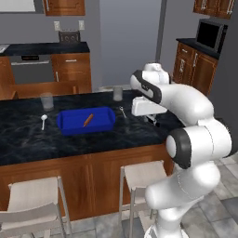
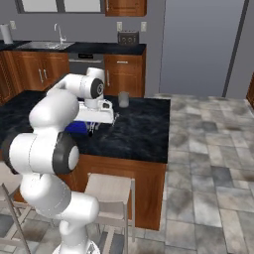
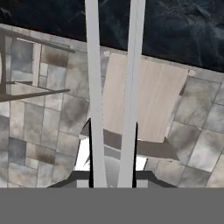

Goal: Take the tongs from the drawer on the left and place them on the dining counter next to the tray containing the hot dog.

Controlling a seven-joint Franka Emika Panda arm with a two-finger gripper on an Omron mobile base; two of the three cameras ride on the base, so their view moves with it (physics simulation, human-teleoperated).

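Tongs (image 3: 94,87) run up the middle of the hand view as two long silver arms, side by side and almost parallel. They rise from between the dark fingertips of the pincer (image 3: 113,175), which is clenched on them. Behind them in that view lie a tiled floor, a pale stool seat (image 3: 148,96) and, along the top, the black edge of the bench (image 3: 183,30).

From the left base view, the arm (image 1: 186,104) reaches over the right part of the bench (image 1: 28,139), its white hand held above the dark marble top, to the right of the tray (image 1: 69,126). The blue tray sits on the bench with the hot dog (image 1: 88,120) lying slantwise inside it. A thin silver piece (image 1: 122,111) shows between the tray's right end and the hand; whether it is the far end of the tongs I cannot tell.

Left of the tray lies a small white spoon (image 1: 43,120), with a clear glass (image 1: 46,100) behind it. A grey cup (image 1: 117,93) stands near the bench's far edge, behind the hand. Two stools (image 1: 139,174) stand at the near side of the bench.

From the right base view, the hand is again over the bench, with a bit of the tray (image 2: 75,127) showing below the arm.
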